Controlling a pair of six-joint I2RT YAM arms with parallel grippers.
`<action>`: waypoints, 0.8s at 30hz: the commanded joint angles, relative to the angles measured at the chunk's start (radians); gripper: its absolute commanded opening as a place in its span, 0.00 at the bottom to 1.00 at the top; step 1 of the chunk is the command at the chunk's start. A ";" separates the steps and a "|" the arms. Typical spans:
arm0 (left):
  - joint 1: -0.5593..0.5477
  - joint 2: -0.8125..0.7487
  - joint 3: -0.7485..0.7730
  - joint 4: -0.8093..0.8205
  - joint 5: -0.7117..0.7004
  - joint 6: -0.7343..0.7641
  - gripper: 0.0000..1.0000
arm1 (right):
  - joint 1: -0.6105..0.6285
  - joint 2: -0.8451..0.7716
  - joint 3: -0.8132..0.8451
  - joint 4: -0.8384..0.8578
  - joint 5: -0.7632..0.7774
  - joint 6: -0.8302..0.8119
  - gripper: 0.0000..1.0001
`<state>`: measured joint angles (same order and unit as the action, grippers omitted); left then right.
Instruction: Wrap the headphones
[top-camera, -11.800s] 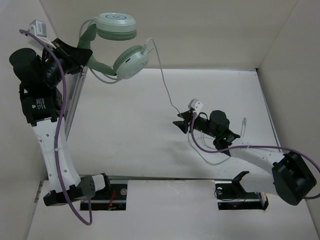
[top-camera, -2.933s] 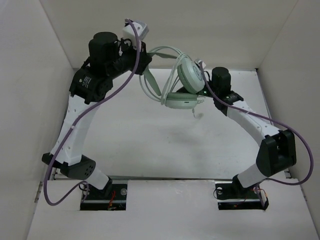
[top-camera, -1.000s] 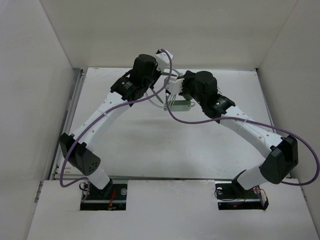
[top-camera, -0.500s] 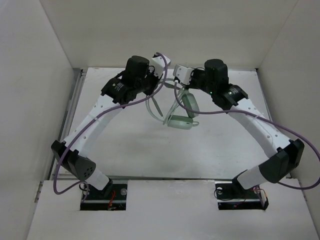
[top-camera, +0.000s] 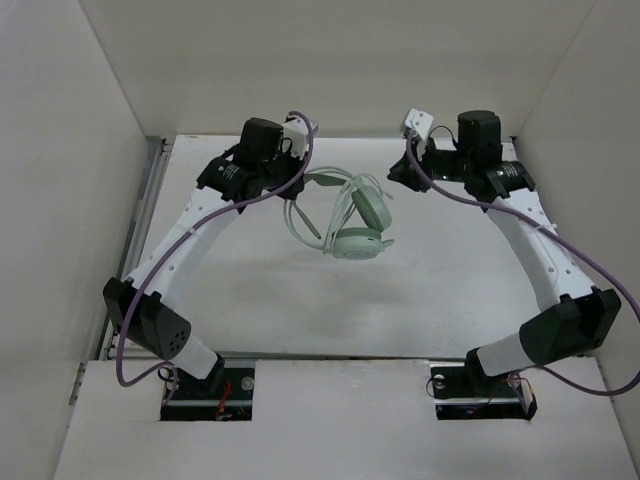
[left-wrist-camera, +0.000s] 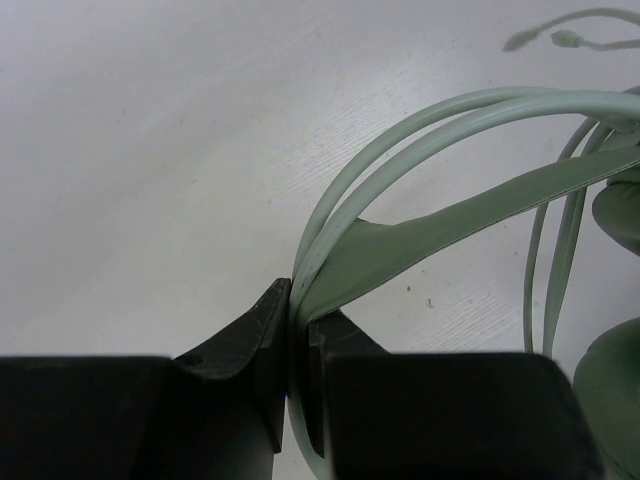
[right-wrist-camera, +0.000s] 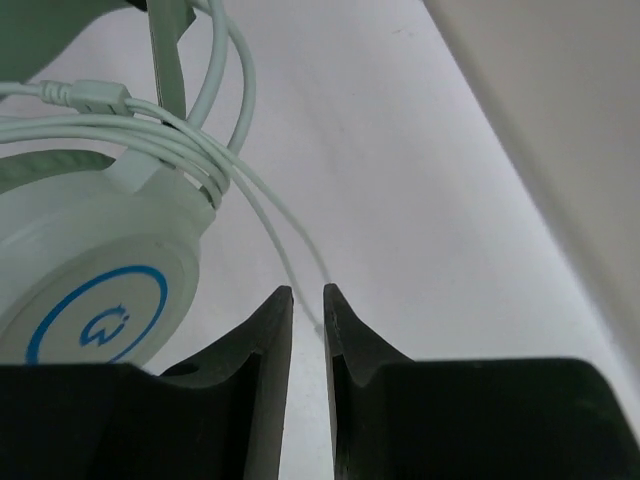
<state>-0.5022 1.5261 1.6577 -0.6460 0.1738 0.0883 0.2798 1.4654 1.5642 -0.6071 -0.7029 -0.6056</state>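
the headphones (top-camera: 358, 222) hang at the centre of the top view over the bench (top-camera: 250, 290), cups down. the left jaws, just to their upper left, are pressed onto the headband (left-wrist-camera: 420, 235), pinching its edge. the right jaws sit apart at upper right, so the headphones lie left of and below them. in the right wrist view the cable (right-wrist-camera: 250, 185) loops over a cup (right-wrist-camera: 90, 270) at upper left and slants down toward the almost-closed jaws. whether they pinch it i cannot tell. the right arm looks best placed to lay the next loop.
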 joint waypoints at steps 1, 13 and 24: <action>0.026 -0.057 -0.064 0.126 0.001 -0.120 0.00 | -0.049 -0.065 -0.097 0.244 -0.161 0.348 0.24; 0.026 0.104 -0.279 0.413 -0.074 -0.323 0.00 | -0.205 -0.238 -0.435 0.762 -0.119 0.952 0.28; 0.052 0.405 -0.222 0.543 -0.145 -0.377 0.00 | -0.340 -0.326 -0.510 0.750 -0.070 0.922 0.30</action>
<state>-0.4690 1.9270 1.3682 -0.2127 0.0296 -0.2340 -0.0242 1.1694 1.0618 0.0830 -0.7860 0.3031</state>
